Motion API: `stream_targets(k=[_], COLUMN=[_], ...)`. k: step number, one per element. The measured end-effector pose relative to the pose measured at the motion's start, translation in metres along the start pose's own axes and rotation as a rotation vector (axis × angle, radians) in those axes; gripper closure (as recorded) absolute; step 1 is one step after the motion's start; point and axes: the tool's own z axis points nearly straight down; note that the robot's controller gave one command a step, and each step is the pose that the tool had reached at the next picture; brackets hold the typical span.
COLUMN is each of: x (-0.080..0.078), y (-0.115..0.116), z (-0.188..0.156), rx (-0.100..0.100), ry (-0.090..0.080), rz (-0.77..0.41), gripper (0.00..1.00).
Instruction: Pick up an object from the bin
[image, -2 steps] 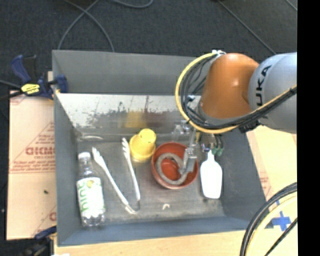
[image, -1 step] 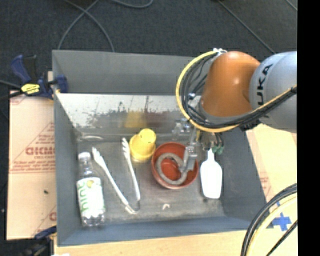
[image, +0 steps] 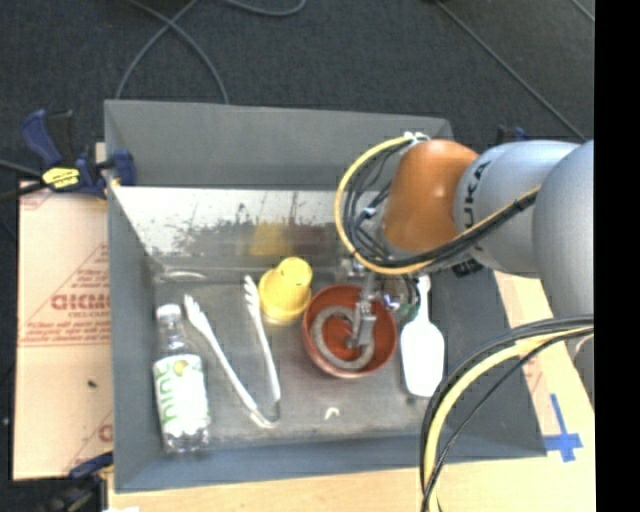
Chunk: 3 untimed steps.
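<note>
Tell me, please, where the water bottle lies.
In the camera view, the water bottle lies by the bin's left wall, just left of the white tongs.

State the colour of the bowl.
The bowl is reddish-brown with a grey curved thing inside; the camera view shows it best.

- Rust-red bowl (image: 330, 362), grey curved thing inside, right under the claw (image: 360, 335).
- Yellow cup (image: 285, 288), just left of the claw.
- White tongs (image: 230, 365), farther left.
- Clear bottle (image: 180, 385), green-and-white label, farthest left.
- White utensil (image: 422, 355), just right.
- Grey bin (image: 200, 140), dark-speckled back wall.
</note>
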Motion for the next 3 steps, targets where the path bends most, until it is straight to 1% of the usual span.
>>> stream_targets(k=[1,2,3], x=[-0.0116,-0.003,-0.0124], y=[0.0061,-0.0001,0.0049], z=[-0.0001,-0.0015,-0.0015], rx=[-0.002,0.0,-0.002], ry=[-0.013,-0.005,-0.018], rz=[0.049,0.005,0.046], gripper=[0.0,0.0,0.0])
